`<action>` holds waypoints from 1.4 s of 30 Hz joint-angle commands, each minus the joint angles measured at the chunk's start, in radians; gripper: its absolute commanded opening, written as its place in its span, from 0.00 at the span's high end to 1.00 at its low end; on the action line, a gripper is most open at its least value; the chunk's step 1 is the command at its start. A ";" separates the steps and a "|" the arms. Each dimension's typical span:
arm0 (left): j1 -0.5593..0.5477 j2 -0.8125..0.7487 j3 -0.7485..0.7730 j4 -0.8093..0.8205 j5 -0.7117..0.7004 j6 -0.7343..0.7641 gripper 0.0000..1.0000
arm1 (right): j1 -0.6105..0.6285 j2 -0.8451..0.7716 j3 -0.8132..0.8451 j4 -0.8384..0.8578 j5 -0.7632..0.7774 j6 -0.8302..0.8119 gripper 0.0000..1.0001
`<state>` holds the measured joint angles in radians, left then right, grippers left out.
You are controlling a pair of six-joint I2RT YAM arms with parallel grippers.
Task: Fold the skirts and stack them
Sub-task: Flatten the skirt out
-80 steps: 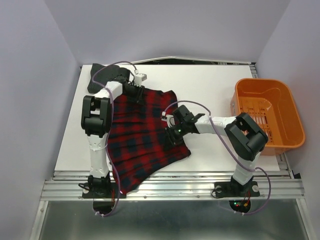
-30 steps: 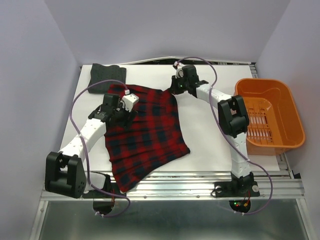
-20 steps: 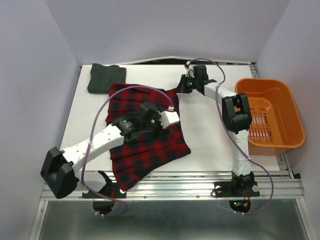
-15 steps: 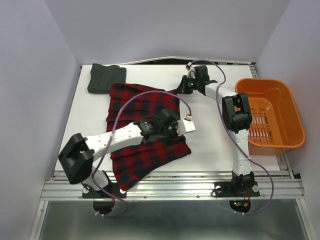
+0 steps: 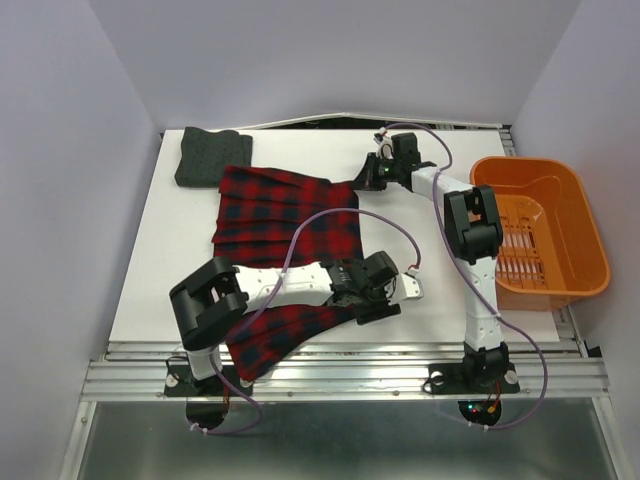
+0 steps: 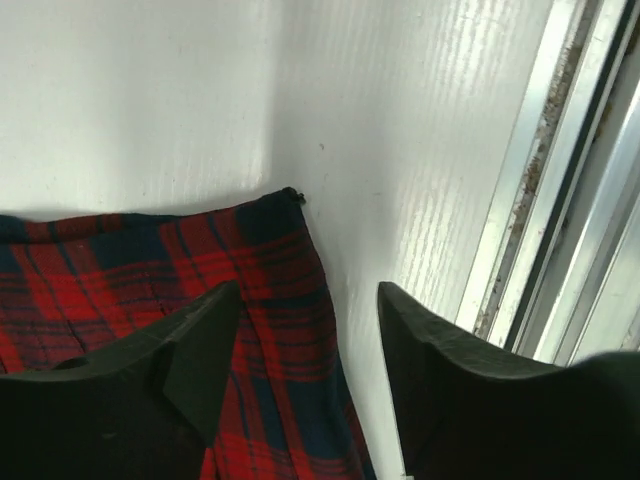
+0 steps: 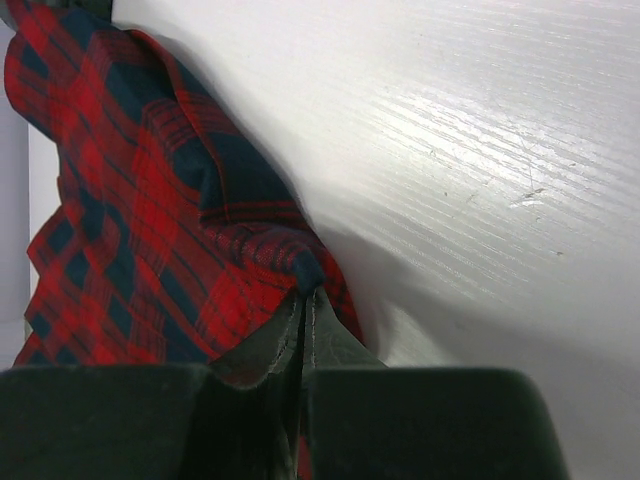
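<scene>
The red-and-black plaid skirt [image 5: 290,235] lies spread on the white table [image 5: 430,230], its near end hanging over the front edge. The dark grey dotted skirt [image 5: 208,158] lies folded at the back left. My right gripper [image 5: 368,172] is at the plaid skirt's far right corner. In the right wrist view it [image 7: 305,297] is shut on a fold of the plaid cloth [image 7: 150,200]. My left gripper [image 5: 380,293] hovers over the skirt's near right corner. In the left wrist view it [image 6: 310,300] is open and empty above the plaid corner [image 6: 270,260].
An orange plastic basket [image 5: 590,270] stands at the right edge of the table. Metal rails [image 6: 560,200] run along the table's front edge close to my left gripper. The left arm's cable loops over the skirt.
My left arm has swept from the skirt's far left across to its near right corner. My right gripper has moved back to the far right corner, now gripping it. The skirt's far edge lies flatter.
</scene>
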<state>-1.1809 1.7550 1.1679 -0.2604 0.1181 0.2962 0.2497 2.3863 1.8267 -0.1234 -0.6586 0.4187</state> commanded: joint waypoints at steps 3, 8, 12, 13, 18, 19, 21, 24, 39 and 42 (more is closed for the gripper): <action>0.003 0.034 0.059 0.015 -0.041 -0.046 0.41 | -0.001 0.017 0.060 0.013 -0.039 0.012 0.99; 0.001 0.086 0.082 -0.003 -0.075 -0.042 0.42 | -0.010 0.019 0.063 0.014 -0.041 0.015 0.99; -0.002 0.092 0.081 -0.008 -0.075 -0.042 0.66 | -0.010 0.024 0.063 0.013 -0.030 0.011 0.99; -0.005 0.089 0.078 -0.008 -0.072 -0.039 0.73 | -0.021 0.025 0.074 0.013 -0.026 0.011 0.99; -0.100 0.067 0.032 -0.023 -0.095 0.012 1.00 | -0.046 0.053 0.124 0.005 0.002 0.005 0.99; -0.114 0.063 0.024 -0.025 -0.094 0.018 1.00 | -0.058 0.057 0.131 0.005 0.005 0.002 0.99; -0.147 0.054 0.010 -0.026 -0.097 0.038 1.00 | -0.067 0.073 0.147 0.005 0.017 -0.004 0.99; -0.161 0.070 0.019 -0.068 -0.075 0.049 1.00 | -0.067 0.085 0.166 -0.005 0.065 -0.043 0.99; 0.265 -0.340 -0.008 -0.057 0.050 -0.032 0.31 | -0.067 -0.007 0.112 -0.142 0.220 -0.238 0.99; 0.419 -0.388 -0.022 -0.083 0.089 0.016 0.32 | -0.067 -0.032 0.114 -0.142 0.307 -0.285 0.99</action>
<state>-0.9234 1.4292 1.1496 -0.3027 0.1181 0.2981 0.2024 2.4451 1.9434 -0.2626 -0.5201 0.2405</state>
